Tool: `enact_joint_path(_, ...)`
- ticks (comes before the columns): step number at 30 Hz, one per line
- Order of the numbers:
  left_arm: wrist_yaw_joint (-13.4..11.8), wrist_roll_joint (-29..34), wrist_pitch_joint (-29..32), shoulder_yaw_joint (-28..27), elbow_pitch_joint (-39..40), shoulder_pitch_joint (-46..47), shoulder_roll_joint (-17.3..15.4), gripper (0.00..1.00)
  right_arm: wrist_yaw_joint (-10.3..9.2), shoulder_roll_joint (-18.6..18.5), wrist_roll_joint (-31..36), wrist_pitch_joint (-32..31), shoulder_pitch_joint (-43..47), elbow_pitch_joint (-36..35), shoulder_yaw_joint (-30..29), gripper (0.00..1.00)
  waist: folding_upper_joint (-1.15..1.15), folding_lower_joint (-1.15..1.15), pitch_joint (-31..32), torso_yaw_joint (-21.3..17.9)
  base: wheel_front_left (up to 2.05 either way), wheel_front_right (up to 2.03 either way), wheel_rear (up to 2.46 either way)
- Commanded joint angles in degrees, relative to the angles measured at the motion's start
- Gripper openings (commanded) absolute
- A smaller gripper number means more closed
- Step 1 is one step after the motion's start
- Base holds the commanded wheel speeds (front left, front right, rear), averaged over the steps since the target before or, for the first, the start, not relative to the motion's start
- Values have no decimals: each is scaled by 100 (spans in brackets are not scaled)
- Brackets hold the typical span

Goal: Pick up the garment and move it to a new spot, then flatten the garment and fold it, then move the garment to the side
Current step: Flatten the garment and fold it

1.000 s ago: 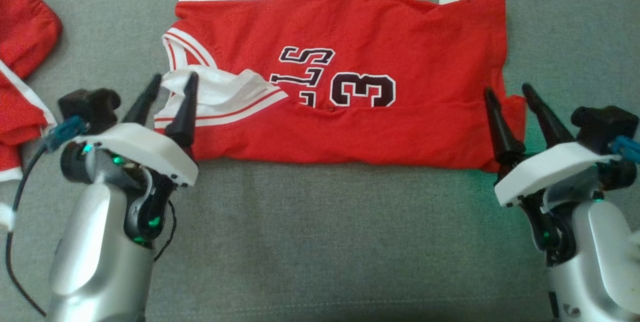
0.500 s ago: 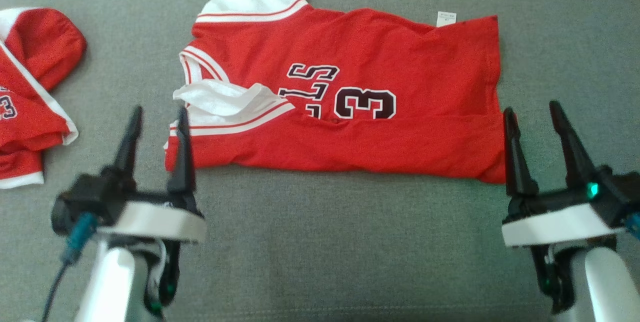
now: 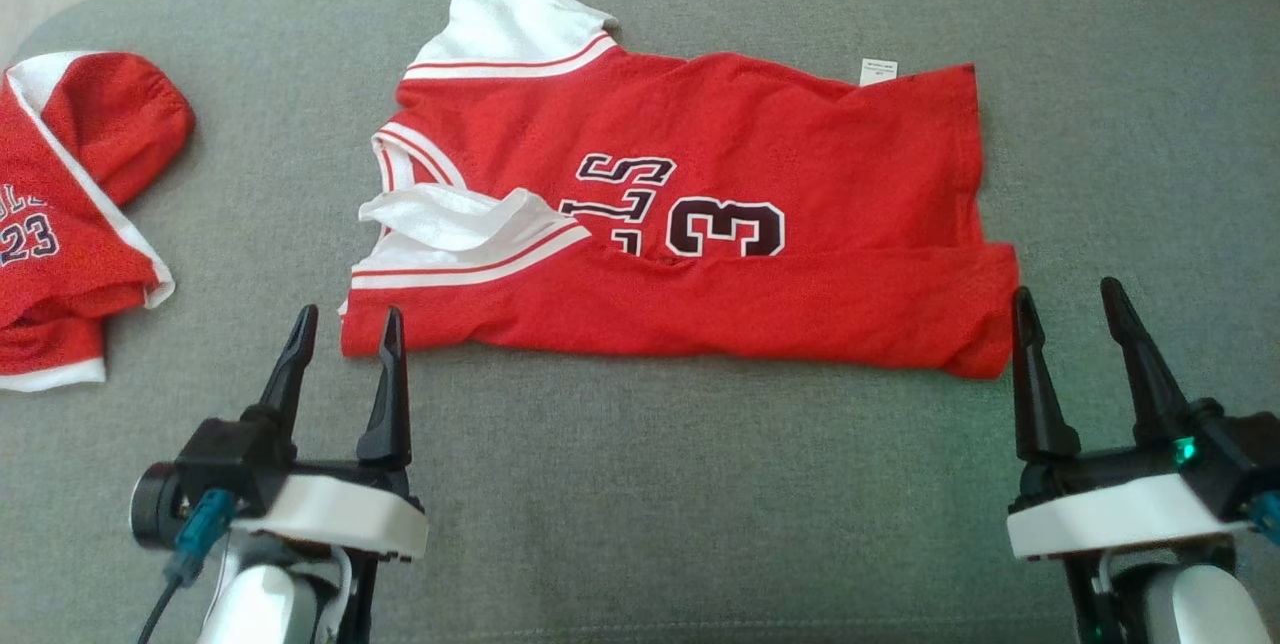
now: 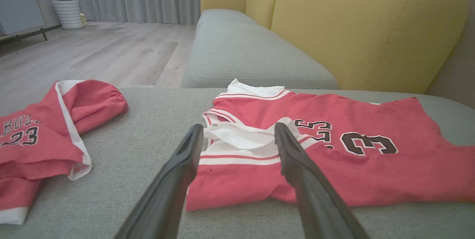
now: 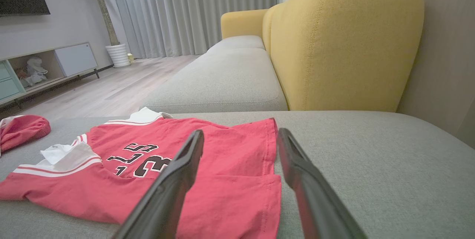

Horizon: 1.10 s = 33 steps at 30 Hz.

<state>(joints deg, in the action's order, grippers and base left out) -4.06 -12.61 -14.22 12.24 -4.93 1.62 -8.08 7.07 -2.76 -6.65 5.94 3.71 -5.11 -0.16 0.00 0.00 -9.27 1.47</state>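
Since the red jersey [image 3: 690, 224] lies mid-seat on the grey sofa [image 3: 640, 524] w/ its near edge folded over once, we judge folding approx. half done & the move aside undone, w/ our left gripper [image 3: 348, 312] and right gripper [image 3: 1065, 287] both released, empty, by its near corners.

I have bare grey cushion [image 3: 640, 504] all along the near edge, between my left claw [image 3: 348, 311] and right claw [image 3: 1064, 287], both spread wide. The red jersey [image 3: 700, 184] lies just ahead of them. A second red garment [image 3: 70, 224] crowds the left side, and a yellow backrest [image 5: 334, 46] rises beyond the far edge.
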Motion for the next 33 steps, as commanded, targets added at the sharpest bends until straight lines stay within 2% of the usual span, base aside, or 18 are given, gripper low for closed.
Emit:
enact_joint_path(1, -13, 21, -56, -173, 147, 134, -81, 100, 42, -32, -2, -47, -55, -245, 125, 100, 0, 0, 1, 2, 0, 0, 0)
enact_joint_path(12, -12, -73, -27, -138, 70, 184, -92, 100, 42, -17, 28, -120, -55, -296, 154, 100, 0, 0, -59, 45, 0, 0, 0)
enact_joint_path(17, 120, -225, 188, -75, -123, 424, -63, 100, 42, -15, 9, -237, -185, -80, 155, 100, 0, 0, -171, 86, 0, 0, 0)
enact_joint_path(24, 503, -808, 687, -109, -1422, 1186, 92, 100, 42, -54, 17, -578, -752, 1033, 56, 100, 0, 0, -413, 118, 0, 0, 0)
enact_joint_path(33, 722, -1235, 938, -221, -2744, 1786, 179, 100, 42, -35, -57, -1126, -1056, 1879, -48, 100, 0, 0, -637, 114, 0, 0, 0)
